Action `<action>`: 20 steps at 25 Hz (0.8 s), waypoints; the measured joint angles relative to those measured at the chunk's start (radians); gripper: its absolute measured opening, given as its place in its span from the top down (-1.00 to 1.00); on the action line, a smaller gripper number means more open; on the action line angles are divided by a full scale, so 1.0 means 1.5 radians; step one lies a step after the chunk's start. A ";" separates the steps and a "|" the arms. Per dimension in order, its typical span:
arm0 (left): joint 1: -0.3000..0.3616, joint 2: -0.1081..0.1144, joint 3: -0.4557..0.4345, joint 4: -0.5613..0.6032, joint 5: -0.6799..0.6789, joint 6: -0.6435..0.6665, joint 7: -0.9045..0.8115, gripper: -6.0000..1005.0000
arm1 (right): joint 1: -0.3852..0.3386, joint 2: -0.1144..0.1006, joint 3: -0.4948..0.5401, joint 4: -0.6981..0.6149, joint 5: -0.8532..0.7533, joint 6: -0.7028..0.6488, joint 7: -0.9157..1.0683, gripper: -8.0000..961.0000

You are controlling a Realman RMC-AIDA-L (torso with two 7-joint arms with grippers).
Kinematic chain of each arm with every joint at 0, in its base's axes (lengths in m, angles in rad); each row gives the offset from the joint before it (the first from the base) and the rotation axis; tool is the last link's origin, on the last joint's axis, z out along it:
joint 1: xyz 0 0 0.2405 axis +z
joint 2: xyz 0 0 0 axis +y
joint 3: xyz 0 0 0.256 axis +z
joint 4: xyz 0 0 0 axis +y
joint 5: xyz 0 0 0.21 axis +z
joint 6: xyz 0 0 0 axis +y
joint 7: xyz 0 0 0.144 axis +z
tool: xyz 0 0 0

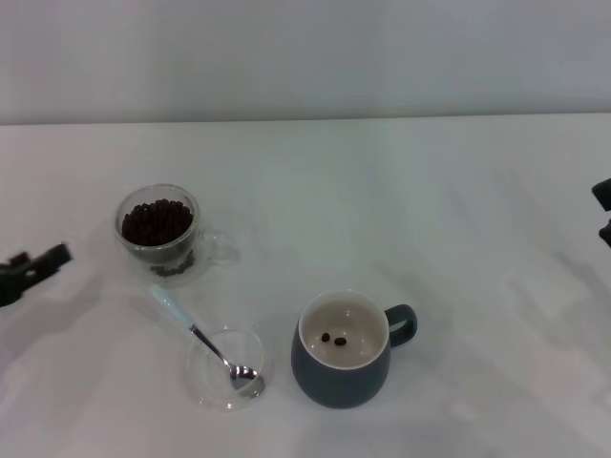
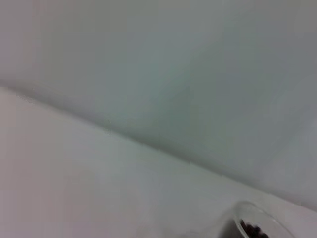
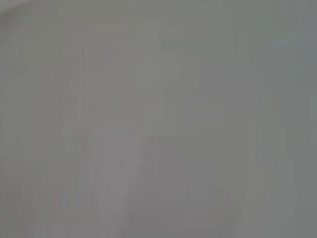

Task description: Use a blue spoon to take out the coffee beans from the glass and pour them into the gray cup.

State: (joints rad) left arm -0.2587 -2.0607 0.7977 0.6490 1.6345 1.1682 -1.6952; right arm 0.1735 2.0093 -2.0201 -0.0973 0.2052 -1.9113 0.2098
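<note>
We note the blue spoon (image 1: 196,332) lying bowl-down in a glass dish (image 1: 225,369) — between the glass (image 1: 160,232) and gray cup (image 1: 344,349), two coffee beans (image 1: 333,339) inside. Left pincer (image 1: 29,269), right pincer (image 1: 603,210) at edges — spread unclear.

Pale table (image 2: 74,188) runs up to a grey-white wall (image 2: 173,64). At the frame edge, the curved clear rim of the glass (image 2: 257,218); dark specks inside, probably the coffee beans (image 2: 253,230).

White table (image 1: 430,210) bears glass (image 1: 160,234), dish (image 1: 225,370), gray cup (image 1: 341,367).
</note>
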 joint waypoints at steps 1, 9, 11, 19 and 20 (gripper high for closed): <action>0.009 -0.005 -0.016 0.003 -0.008 0.005 0.040 -0.65 | 0.000 0.000 0.000 0.000 0.000 0.000 0.000 -0.63; 0.090 -0.009 -0.041 -0.014 -0.171 0.040 0.312 -0.63 | -0.006 0.001 0.004 0.008 0.005 0.022 0.022 -0.63; 0.116 -0.010 -0.042 -0.023 -0.224 0.056 0.390 -0.63 | -0.008 0.002 0.000 0.009 0.003 0.042 0.039 -0.63; 0.155 -0.008 -0.041 -0.089 -0.400 0.079 0.628 -0.63 | -0.020 0.003 -0.068 0.007 0.000 0.091 0.053 -0.63; 0.154 -0.008 -0.041 -0.098 -0.416 0.079 0.657 -0.63 | -0.021 0.003 -0.075 0.004 0.000 0.099 0.045 -0.63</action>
State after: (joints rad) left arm -0.0278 -2.0732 0.7360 0.5023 1.0098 1.2866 -0.7099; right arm 0.1428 2.0142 -2.1326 -0.0912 0.2052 -1.7632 0.2771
